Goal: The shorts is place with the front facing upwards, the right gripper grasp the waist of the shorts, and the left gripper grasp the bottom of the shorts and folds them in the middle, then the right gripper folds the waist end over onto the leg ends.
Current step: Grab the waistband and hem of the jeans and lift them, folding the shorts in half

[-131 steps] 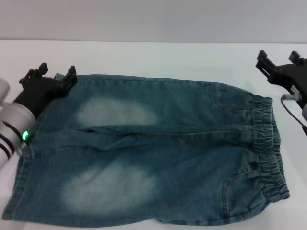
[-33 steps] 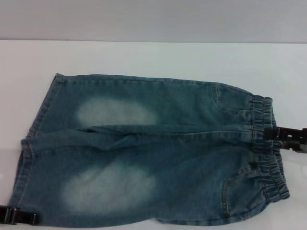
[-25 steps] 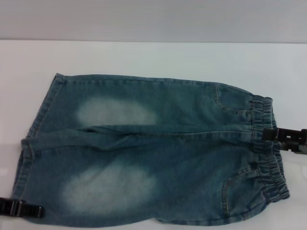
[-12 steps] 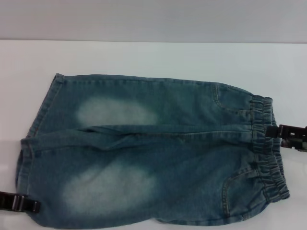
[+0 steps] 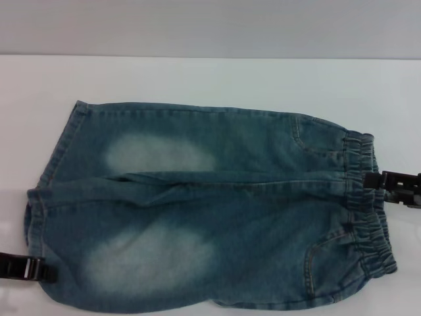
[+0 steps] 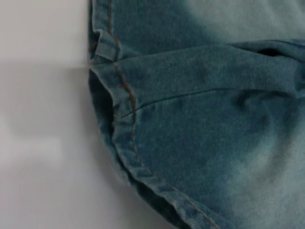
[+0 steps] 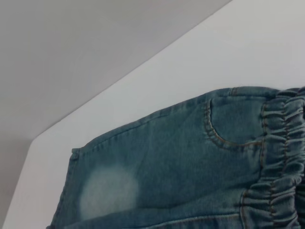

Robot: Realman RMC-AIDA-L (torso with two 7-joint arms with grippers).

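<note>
You're at the grasping step here, nothing folded yet. Nearest you, the left gripper (image 5: 29, 268) sits low at the bottom of the shorts (image 5: 33, 224), right against the near leg hem; can't tell if its jaws have closed on the cloth. The shorts (image 5: 210, 210) lie flat, front up, on the white table (image 5: 197, 79). Farther off, the right gripper (image 5: 391, 187) touches the waist (image 5: 365, 204), jaws also unclear. I'd confirm both grips before you lift the near edge over.
</note>
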